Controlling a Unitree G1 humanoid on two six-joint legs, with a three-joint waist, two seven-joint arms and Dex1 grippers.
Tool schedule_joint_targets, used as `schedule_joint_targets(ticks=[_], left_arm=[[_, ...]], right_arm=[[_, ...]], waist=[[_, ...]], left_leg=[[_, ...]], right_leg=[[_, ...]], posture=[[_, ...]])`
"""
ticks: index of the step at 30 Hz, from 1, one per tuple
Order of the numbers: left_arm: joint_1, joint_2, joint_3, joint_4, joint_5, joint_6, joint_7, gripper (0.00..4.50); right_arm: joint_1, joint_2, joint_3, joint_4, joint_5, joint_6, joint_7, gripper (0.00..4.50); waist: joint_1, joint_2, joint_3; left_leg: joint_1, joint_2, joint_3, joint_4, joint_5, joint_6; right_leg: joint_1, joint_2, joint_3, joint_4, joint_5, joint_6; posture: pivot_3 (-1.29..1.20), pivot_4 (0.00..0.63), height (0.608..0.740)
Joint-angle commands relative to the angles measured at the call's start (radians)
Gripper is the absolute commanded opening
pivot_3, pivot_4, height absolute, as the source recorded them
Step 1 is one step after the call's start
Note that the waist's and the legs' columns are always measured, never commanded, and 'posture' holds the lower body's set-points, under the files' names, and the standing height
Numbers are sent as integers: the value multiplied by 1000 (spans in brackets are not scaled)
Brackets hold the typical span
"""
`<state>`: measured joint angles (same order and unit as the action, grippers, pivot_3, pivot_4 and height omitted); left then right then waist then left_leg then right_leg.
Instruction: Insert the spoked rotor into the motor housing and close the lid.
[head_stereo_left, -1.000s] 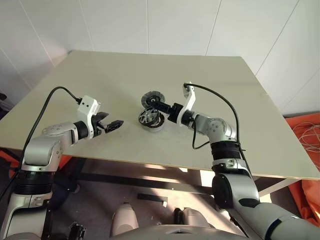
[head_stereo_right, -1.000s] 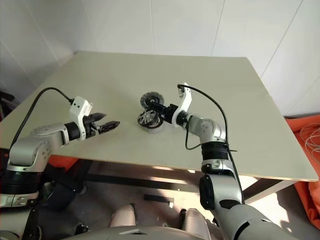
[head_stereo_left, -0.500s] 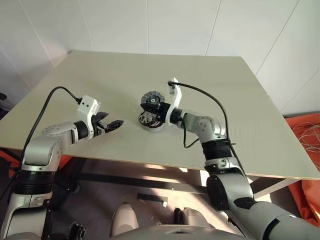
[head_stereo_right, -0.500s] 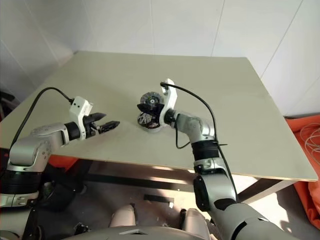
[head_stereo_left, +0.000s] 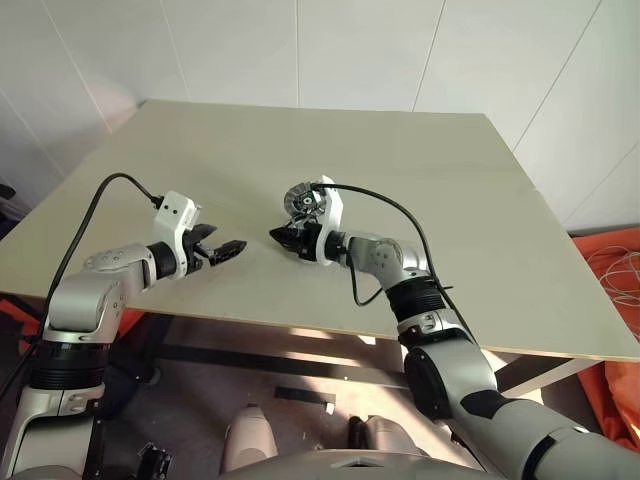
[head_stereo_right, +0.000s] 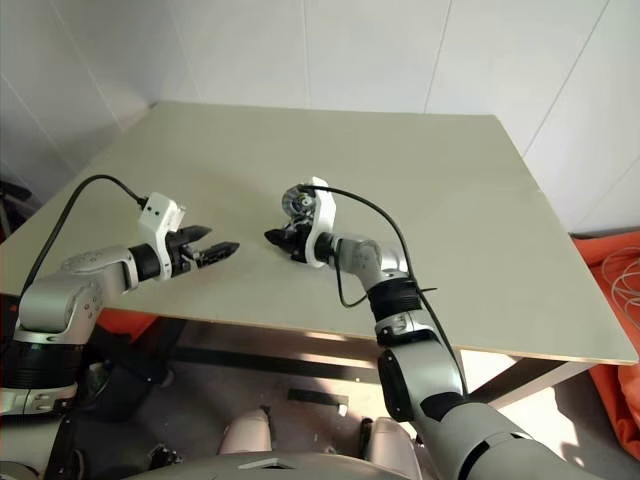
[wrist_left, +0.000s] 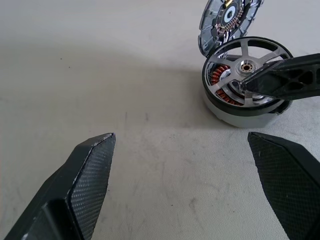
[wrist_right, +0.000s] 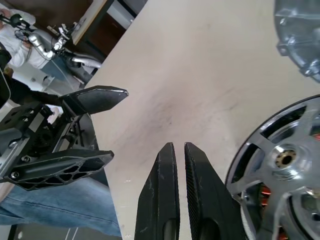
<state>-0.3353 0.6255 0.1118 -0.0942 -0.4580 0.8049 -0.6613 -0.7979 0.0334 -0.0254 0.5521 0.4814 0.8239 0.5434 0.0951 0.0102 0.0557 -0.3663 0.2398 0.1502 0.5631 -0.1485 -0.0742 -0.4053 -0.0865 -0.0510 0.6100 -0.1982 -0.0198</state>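
The beige worktop (head_stereo_left: 420, 190) carries the whole job near its middle. Largest of the parts is the motor housing (wrist_left: 235, 112), a shallow silver-grey cup with copper-brown windings showing through; the spoked rotor (wrist_left: 247, 67) rests on top of it, black rim raised above the cup's mouth and off-centre. Just beyond, on the far side and touching or nearly touching the housing, the lid (wrist_left: 227, 20) stands tilted up on edge, its dark hub and ribbed rim facing the near left.

The right end effector (wrist_right: 180, 150) has its two black fingers pressed together, pinching nothing; it lies across the near side of the rotor, tips pointing left past the rim. The left end effector (wrist_left: 180, 150) hangs spread wide, well apart to the left, aimed at the housing.

Insertion looks unfinished; closing the lid remains too. What matters is that the lid lies on the far side of the right end effector, beyond the rotor, leaning on its edge, and the right arm is much the nearer.
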Motion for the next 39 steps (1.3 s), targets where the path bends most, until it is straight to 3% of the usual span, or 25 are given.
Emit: schedule_joint_targets(ticks=[1,32,39], left_arm=[[-8,5,17,-35,-2,-17,3,4500],[-23,5,5,-17,8,-24,-7,4500],[-22,3,6,-18,8,-22,-8,4500]], right_arm=[[-38,-11,-24,5,-6,-35,7,290],[-5,-94,-111,37,-30,-72,-25,290],[2,-106,-53,-22,-80,-120,-2,290]], waist=[[0,0,0],[0,0,0],[0,0,0]], left_leg=[[0,0,0,0,0,0],[0,0,0,2,0,0],[0,0,0,2,0,0]], right_leg=[[0,0,0,0,0,0],[0,0,0,2,0,0],[0,0,0,2,0,0]], posture=[[0,0,740],[0,0,740],[0,0,740]])
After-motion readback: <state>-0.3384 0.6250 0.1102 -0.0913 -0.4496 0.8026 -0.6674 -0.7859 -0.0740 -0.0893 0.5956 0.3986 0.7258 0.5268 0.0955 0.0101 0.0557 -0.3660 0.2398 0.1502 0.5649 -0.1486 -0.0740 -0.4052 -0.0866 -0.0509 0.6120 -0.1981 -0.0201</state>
